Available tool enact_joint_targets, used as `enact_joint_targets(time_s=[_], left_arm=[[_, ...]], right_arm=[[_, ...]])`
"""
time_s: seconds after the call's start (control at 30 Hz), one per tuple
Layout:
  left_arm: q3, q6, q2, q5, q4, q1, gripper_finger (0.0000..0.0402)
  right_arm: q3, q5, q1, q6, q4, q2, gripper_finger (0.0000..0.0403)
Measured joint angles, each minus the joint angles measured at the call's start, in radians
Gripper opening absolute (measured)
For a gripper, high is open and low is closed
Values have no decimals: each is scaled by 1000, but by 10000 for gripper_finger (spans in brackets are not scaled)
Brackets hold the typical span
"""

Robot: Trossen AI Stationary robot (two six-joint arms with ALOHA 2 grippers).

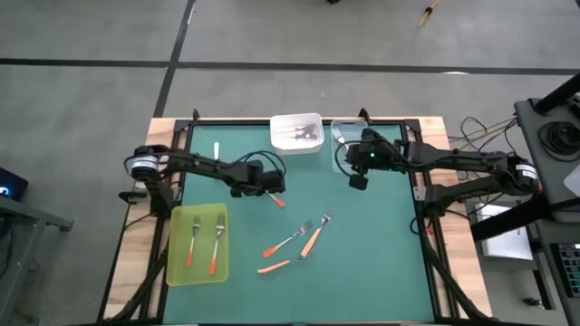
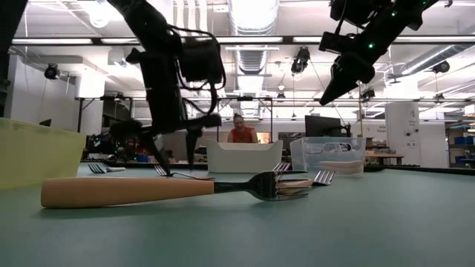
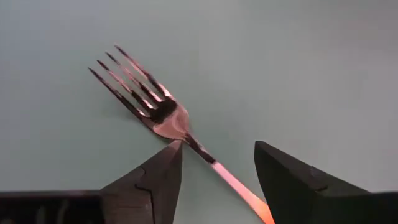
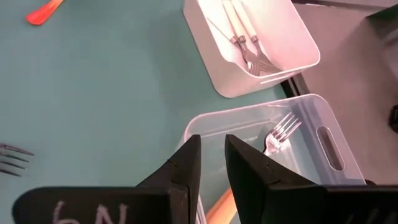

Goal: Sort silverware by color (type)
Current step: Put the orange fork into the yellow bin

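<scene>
My left gripper is low over the green mat, open. Its fingers stand on either side of the neck of a red-orange-handled fork that lies flat on the mat; I see no touch. My right gripper hangs above the clear tray, its fingers a narrow gap apart and holding nothing. A light-orange-handled fork lies in that tray. Three more forks lie loose on the mat.
The yellow-green tray at the near left holds two red-orange forks. The white tray at the far edge holds white-handled forks. A white piece lies far left. A person sits beyond the table in the low view.
</scene>
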Motion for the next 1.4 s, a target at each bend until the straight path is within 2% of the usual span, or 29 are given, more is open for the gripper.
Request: enact_joint_targets(time_s=[0.17,0.37,0.8,1.0,1.4], left_arm=[[2,21,36,-12,2,-1,182],[2,191,35,-25,-7,8,174],[3,197,66,-70,-45,19,131],[2,211,62,-65,-53,18,101],[1,226,54,-52,-71,3,5]], right_arm=[[-1,0,0,-9,8,1,63],[-1,0,0,-11,15,2,63],[-1,0,0,-9,15,2,63],[-1,0,0,-10,14,2,63],[-1,0,0,-15,14,2,63]])
